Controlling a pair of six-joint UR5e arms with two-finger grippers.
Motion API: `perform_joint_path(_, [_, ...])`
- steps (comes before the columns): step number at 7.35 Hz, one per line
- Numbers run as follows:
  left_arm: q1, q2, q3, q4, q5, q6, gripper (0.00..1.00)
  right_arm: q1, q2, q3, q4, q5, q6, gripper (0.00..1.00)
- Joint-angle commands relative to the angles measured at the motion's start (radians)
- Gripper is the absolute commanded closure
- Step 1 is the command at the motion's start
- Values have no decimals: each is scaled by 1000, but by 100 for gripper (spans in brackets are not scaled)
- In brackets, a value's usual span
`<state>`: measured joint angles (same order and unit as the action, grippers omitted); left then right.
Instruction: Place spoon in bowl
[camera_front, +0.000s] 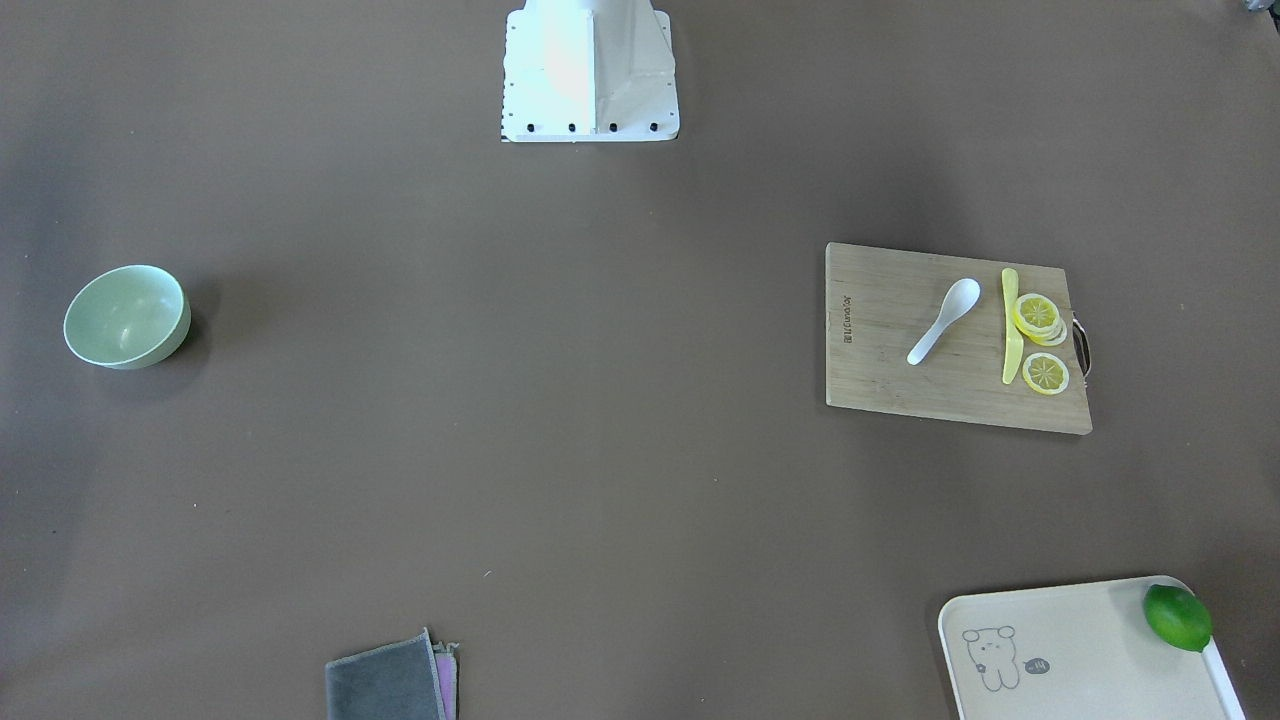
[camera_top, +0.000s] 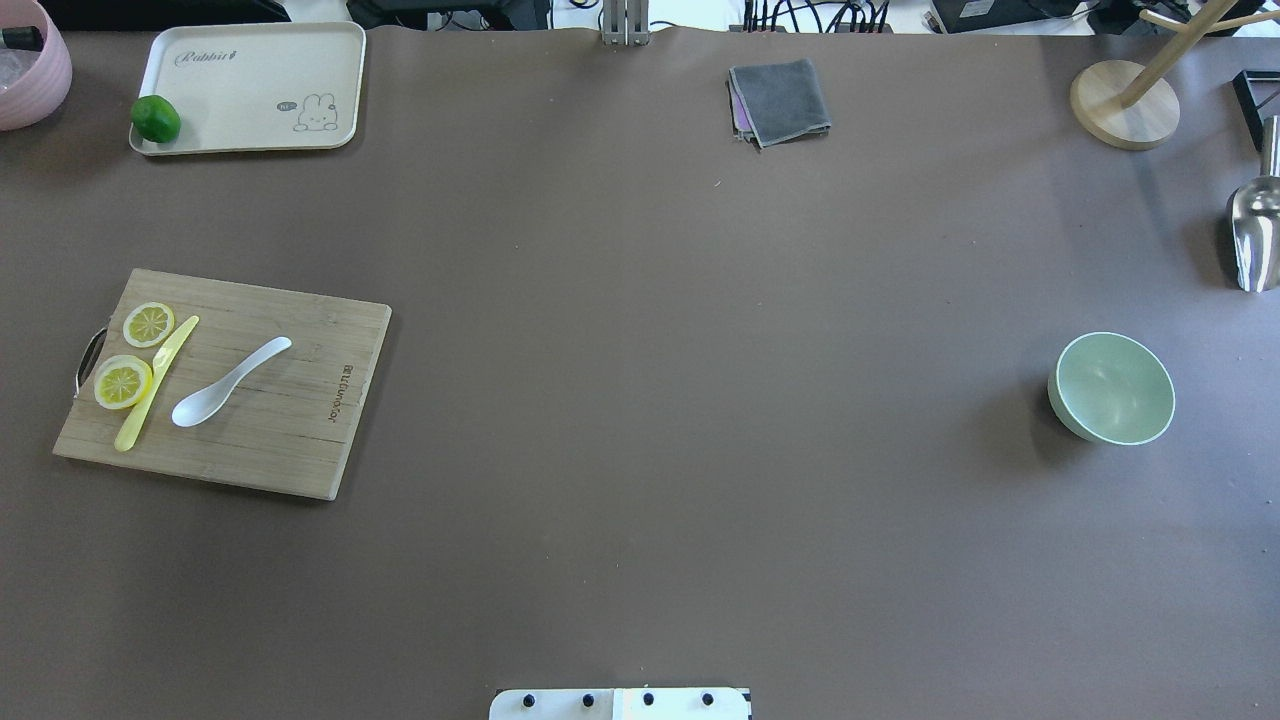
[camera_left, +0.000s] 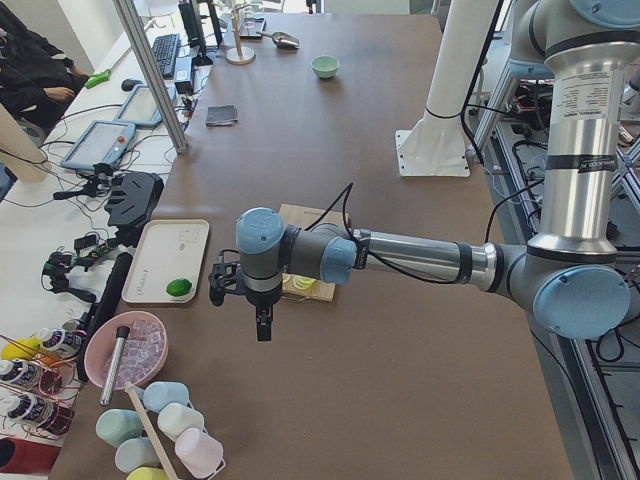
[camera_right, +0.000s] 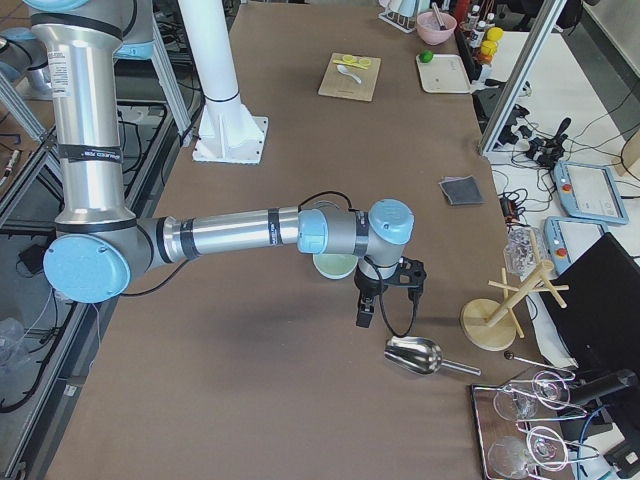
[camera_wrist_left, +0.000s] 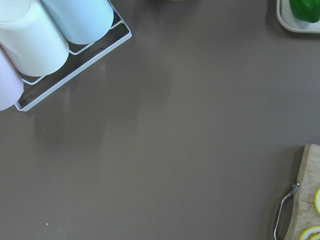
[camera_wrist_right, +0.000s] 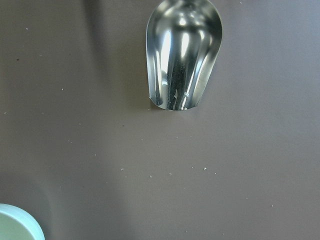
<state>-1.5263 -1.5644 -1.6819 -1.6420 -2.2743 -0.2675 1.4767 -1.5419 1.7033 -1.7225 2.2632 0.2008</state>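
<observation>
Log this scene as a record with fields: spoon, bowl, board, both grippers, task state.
spoon: lies on the board, beside the knife, scoop toward the robot
bowl: upright, empty, on the robot's right, far from the spoon
board: holds spoon, knife, lemon slices
left gripper: hangs above the table near the board; open or shut cannot be told
right gripper: hangs between bowl and metal scoop; open or shut cannot be told
task: spoon not yet in bowl
</observation>
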Motion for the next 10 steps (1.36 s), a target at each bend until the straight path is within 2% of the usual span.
perform_joint_path(1, [0, 0, 4, -4, -1, -1, 2, -9, -4, 7, 3, 15, 6, 0])
perform_joint_path(2, [0, -2, 10, -4, -4, -2, 2, -60, -1, 30, 3, 21, 12, 0])
perform_joint_path(3, [2, -2, 13, -4, -10, -7, 2, -150, 2, 60, 9, 13, 105, 0])
perform_joint_path(6, [3, -3, 22, -6, -5, -3, 2, -335, 26, 62, 151, 2, 415, 0])
perform_joint_path(10, [5, -8, 33, -4, -5, -2, 2, -420, -10, 27, 190, -4, 411, 0])
